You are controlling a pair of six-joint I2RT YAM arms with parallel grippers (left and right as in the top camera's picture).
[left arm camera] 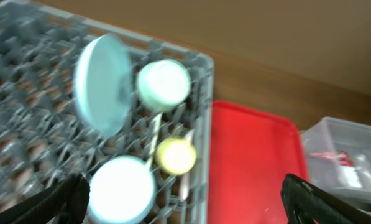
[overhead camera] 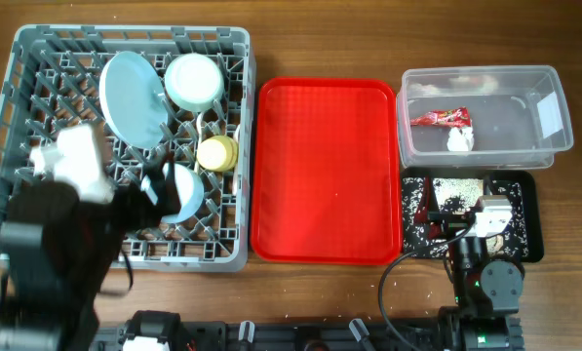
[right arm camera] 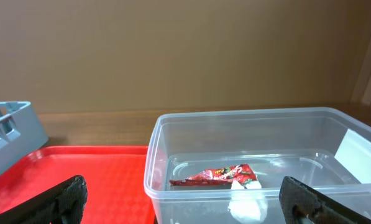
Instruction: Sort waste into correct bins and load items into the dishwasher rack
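Note:
The grey dishwasher rack [overhead camera: 37,78] holds an upright pale blue plate [overhead camera: 133,97], a mint-white bowl [overhead camera: 194,81], a yellow cup [overhead camera: 217,153] and a second bowl [overhead camera: 185,191]. My left gripper [overhead camera: 157,185] hangs open and empty over the rack beside that second bowl [left arm camera: 121,190]. A white utensil handle [left arm camera: 155,135] lies between the bowls. The clear tub [overhead camera: 476,72] holds the red wrapper [overhead camera: 442,118] and the white tissue [overhead camera: 459,139]. The black tray [overhead camera: 526,219] holds beige crumbs [overhead camera: 456,191]. My right gripper [overhead camera: 456,222] is open and empty above it, facing the tub [right arm camera: 173,155].
The red serving tray [overhead camera: 327,171] lies bare between the rack and the bins. My left arm covers the rack's near left corner. Small crumbs lie scattered in the black tray.

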